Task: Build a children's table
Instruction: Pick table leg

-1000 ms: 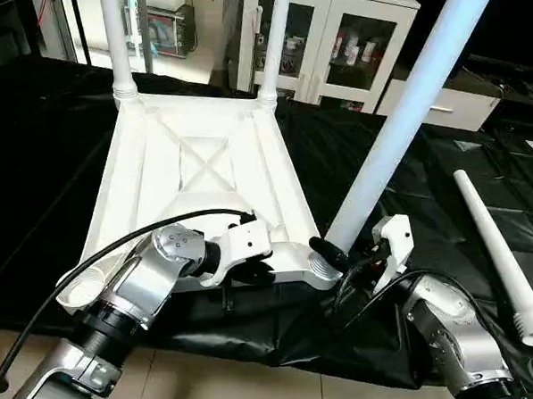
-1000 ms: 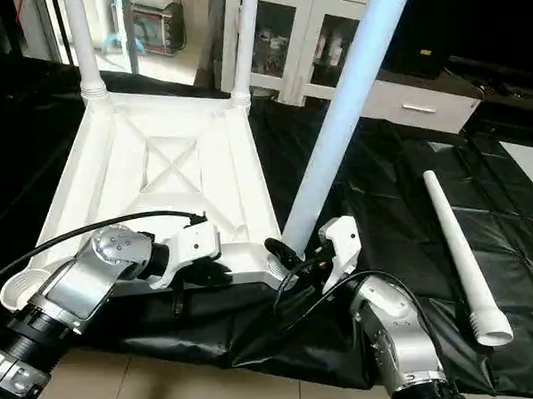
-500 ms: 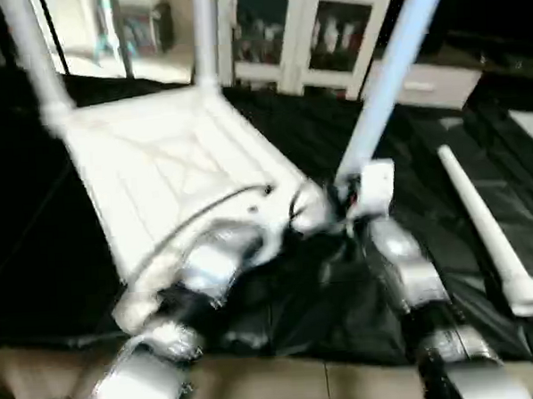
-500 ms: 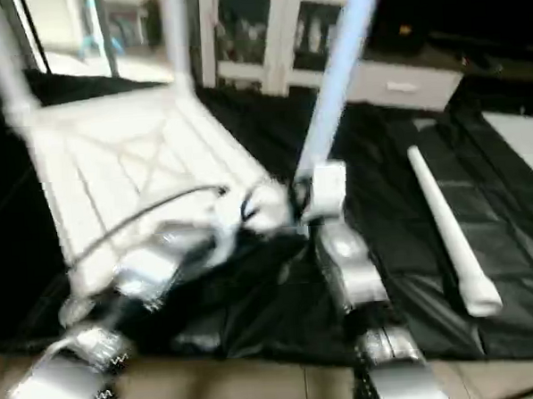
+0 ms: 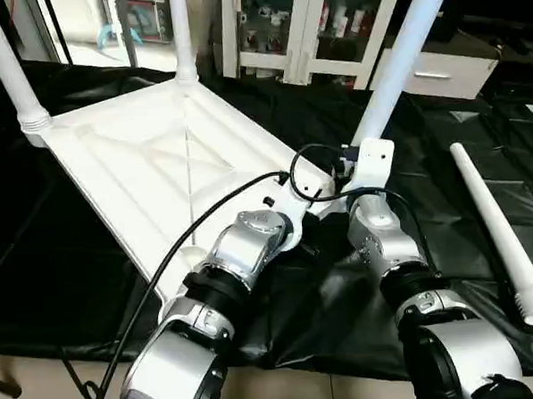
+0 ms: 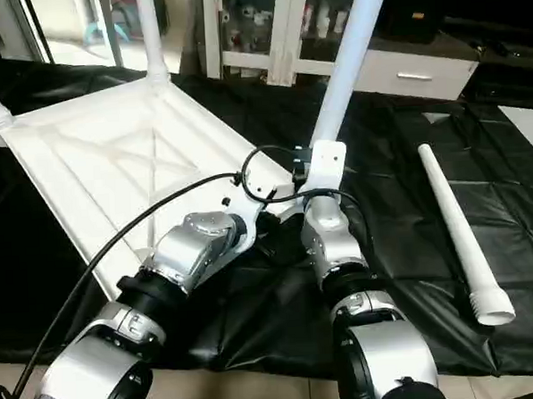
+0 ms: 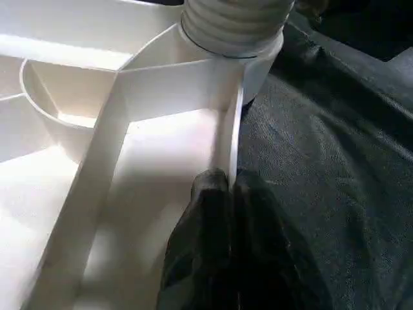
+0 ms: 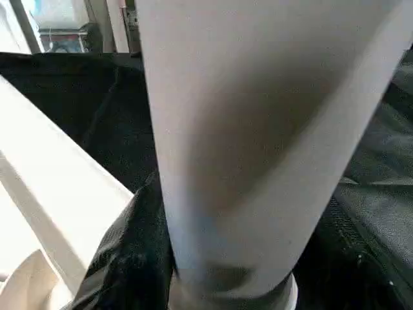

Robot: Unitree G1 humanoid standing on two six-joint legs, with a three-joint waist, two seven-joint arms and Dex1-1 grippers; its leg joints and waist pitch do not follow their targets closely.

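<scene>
The children's table top (image 5: 148, 161) lies upside down on black cloth, ribbed side up. Two white legs (image 5: 11, 74) (image 5: 180, 34) stand in its far corner sockets. A third leg (image 5: 394, 68) rises tilted from the near right corner socket (image 7: 232, 29), and my right gripper (image 5: 353, 173) is shut on its lower end (image 8: 245, 142). Beside that socket, my left gripper (image 7: 222, 187) is shut on the table top's rim wall (image 7: 229, 129). The fourth leg (image 5: 496, 228) lies loose on the cloth to the right.
Black cloth (image 5: 449, 270) covers the low platform, and its front edge drops to a tiled floor (image 5: 285, 386). A white cabinet with glass doors (image 5: 311, 27) and a low drawer unit (image 5: 439, 74) stand behind.
Both arms have stretched forward and the table top has swung with them, its near right corner moving away from me. Both grips are unchanged.
</scene>
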